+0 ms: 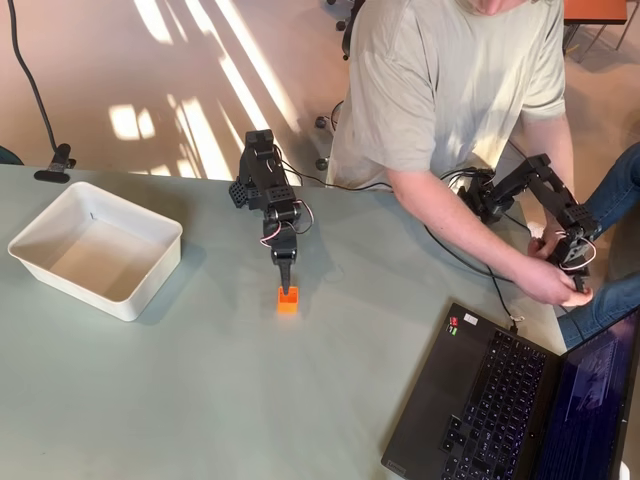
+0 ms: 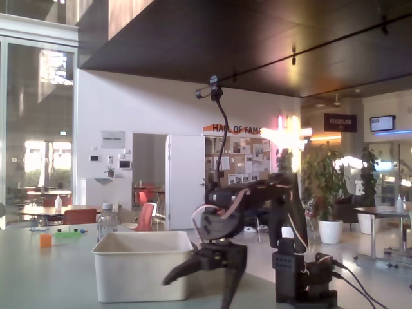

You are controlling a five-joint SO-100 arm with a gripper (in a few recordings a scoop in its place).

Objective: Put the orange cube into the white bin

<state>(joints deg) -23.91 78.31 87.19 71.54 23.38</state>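
Observation:
The orange cube (image 1: 288, 300) sits on the pale green table, about mid-table in the overhead view. My black gripper (image 1: 286, 281) points down right at the cube's far edge, with its tip touching or just above it. In the fixed view the gripper (image 2: 196, 290) is open, with one finger (image 2: 177, 273) spread to the left and the other pointing down, and nothing shows between them. The white bin (image 1: 128, 300) stands to the left of the arm, well apart from the cube. In the fixed view the bin (image 2: 138, 270) is behind the gripper.
A person sits behind the table at the right. An open laptop (image 1: 500, 400) takes up the front right corner. A cable clamp (image 1: 57, 165) sits at the back left edge. In the fixed view a small orange block (image 2: 45, 240) and a green item (image 2: 67, 235) lie at the far left.

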